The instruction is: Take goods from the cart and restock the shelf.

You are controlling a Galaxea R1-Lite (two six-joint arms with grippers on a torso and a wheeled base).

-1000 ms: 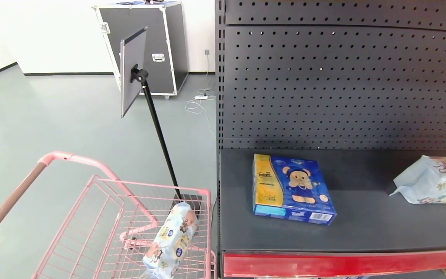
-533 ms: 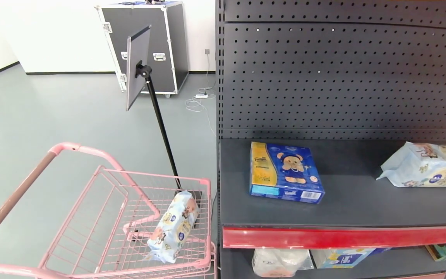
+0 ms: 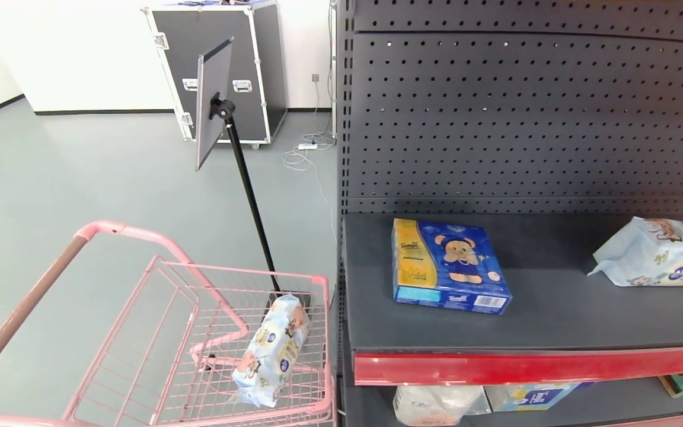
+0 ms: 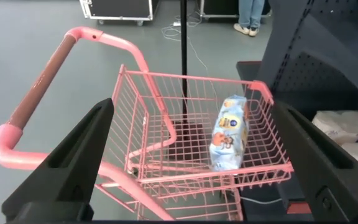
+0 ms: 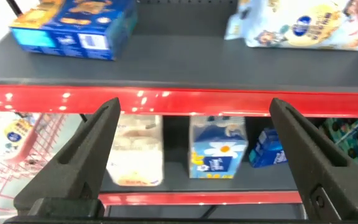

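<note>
camera slightly leftward; cart [image 3: 104,227] static

We record a grey floor [image 3: 80,178] spreading ahead of the left gripper [image 4: 192,104] and its jaws. Beyond the jaws, a white wall [image 3: 80,59] with a dark skirting strip [image 3: 104,112] closes the room. A black flight case [image 3: 223,65] with metal edging stands before that wall. Between the jaws and the case, a black pole stand [image 3: 249,196] carries a tilted panel [image 3: 213,101]. A white power strip [image 3: 308,146] with loose cables [image 3: 300,163] lies on the floor beside the case.
</note>
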